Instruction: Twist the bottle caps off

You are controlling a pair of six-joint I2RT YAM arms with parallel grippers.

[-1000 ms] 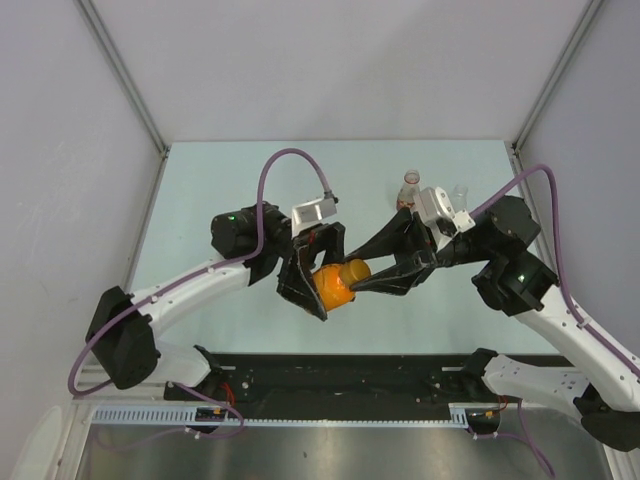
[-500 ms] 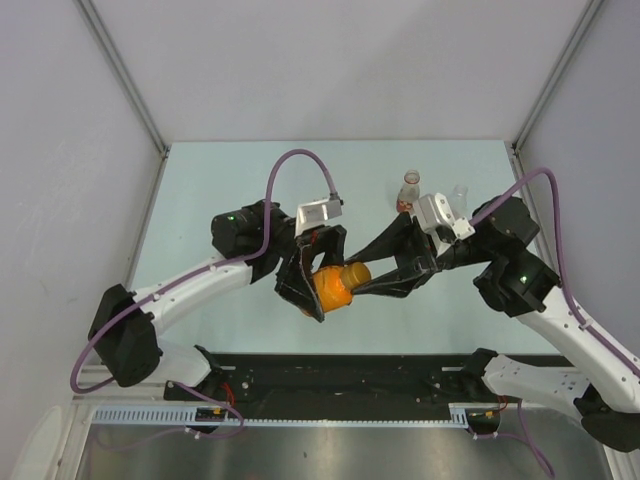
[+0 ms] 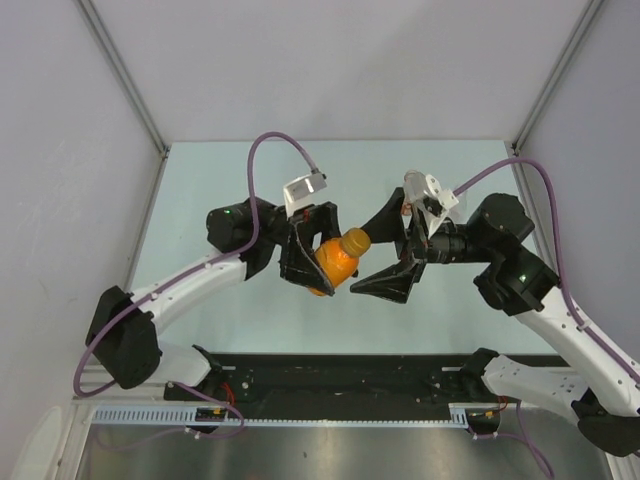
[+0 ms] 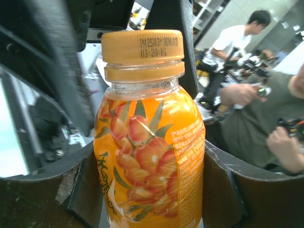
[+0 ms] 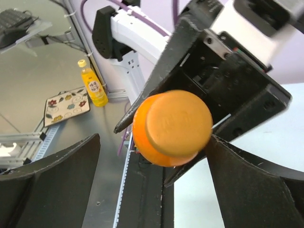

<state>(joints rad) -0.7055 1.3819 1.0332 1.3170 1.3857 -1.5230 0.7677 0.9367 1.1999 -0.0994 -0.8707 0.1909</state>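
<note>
My left gripper (image 3: 322, 262) is shut on the body of the orange-filled bottle (image 3: 334, 264), held in the air and tilted, its neck pointing right. In the left wrist view the bottle (image 4: 151, 142) fills the space between both fingers (image 4: 83, 190), and its orange cap (image 4: 142, 46) sits on the neck. My right gripper (image 3: 360, 261) is open, one finger on each side of the cap (image 3: 357, 240). The right wrist view looks at the cap (image 5: 178, 124) end-on. One finger (image 5: 251, 180) is close to the cap's edge and the other stands well apart.
A bottle with a reddish band (image 3: 405, 210) stands behind my right wrist, mostly hidden by it. The black rail (image 3: 340, 375) runs along the table's near edge. Grey walls close in the pale green table (image 3: 210, 190) on three sides.
My right gripper has opened off the orange cap and its wrist has turned. The left arm has swung the bottle slightly up and back, neck tilted more toward the far right.
</note>
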